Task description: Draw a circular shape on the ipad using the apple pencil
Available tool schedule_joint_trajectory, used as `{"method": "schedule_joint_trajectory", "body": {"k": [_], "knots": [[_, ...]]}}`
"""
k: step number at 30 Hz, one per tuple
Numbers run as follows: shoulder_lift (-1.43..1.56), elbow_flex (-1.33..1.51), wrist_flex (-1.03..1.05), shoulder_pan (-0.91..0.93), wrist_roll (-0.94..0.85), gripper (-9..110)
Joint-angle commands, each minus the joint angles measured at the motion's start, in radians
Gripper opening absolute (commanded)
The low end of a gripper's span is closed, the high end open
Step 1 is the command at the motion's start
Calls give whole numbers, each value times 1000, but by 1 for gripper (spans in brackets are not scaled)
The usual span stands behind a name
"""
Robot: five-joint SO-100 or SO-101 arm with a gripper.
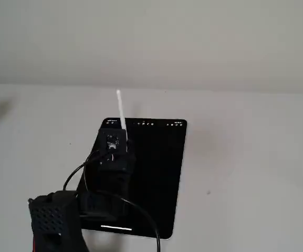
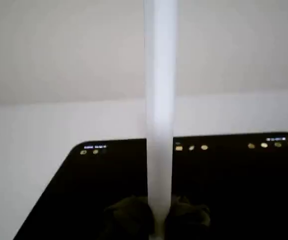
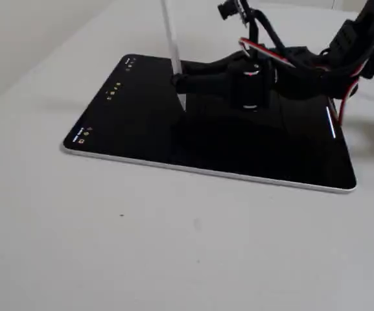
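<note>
The ipad lies flat on the white table, its screen black, with tiny icons along its far short edge in a fixed view. My black gripper hovers low over the screen and is shut on the apple pencil, a slim white stick standing nearly upright. The pencil's lower end reaches down to the glass; I cannot tell whether it touches. In the wrist view the pencil runs up the middle between two dark fingertips, with the ipad behind it. The circular shape is not in view.
The arm's black body and cables cover the near left corner of the ipad in a fixed view. A thin white bar glows near the tablet's other short edge. White tabletop surrounds the tablet, with a plain wall behind.
</note>
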Motion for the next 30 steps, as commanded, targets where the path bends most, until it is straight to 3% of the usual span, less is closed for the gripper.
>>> {"method": "schedule_joint_trajectory", "body": {"k": [1,30], "knots": [[5,-57,-31,14,-15,0],[-17,84,-176,-103,-57,0]]}}
